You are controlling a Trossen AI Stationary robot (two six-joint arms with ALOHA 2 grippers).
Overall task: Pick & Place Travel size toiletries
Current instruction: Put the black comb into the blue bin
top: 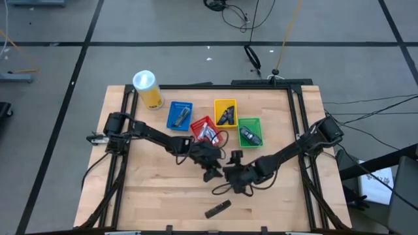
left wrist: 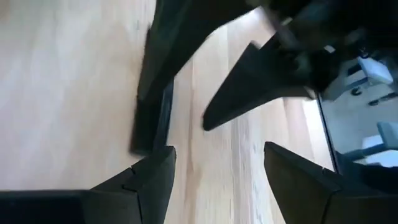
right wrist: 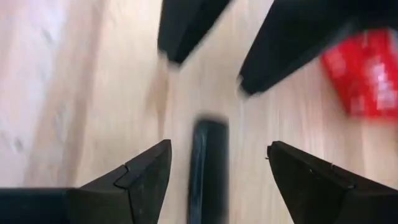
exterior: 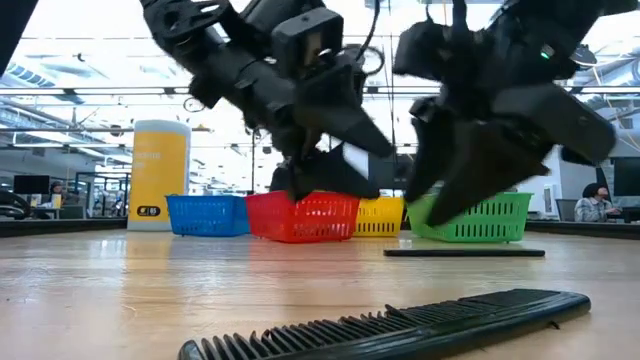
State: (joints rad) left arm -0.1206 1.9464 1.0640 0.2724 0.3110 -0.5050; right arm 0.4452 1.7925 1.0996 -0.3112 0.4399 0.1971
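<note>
Both my grippers hover close together over the table's middle, in front of the baskets. My left gripper (top: 210, 171) (left wrist: 217, 180) is open and holds nothing. My right gripper (top: 230, 176) (right wrist: 217, 174) is open too, its fingers standing on either side of a dark flat strip (right wrist: 208, 163) that lies flat on the wood (exterior: 465, 253); they stay clear of it. A black comb (top: 217, 209) (exterior: 400, 325) lies near the front edge. Small toiletries lie in the blue (top: 179, 116), red (top: 206, 132), yellow (top: 226, 115) and green (top: 249, 135) baskets.
A tall yellow canister (top: 147, 89) with a white lid stands at the far left of the table, beside the blue basket. The four baskets form a row behind the grippers. Bare wood (top: 150, 189) lies at the near left and near right.
</note>
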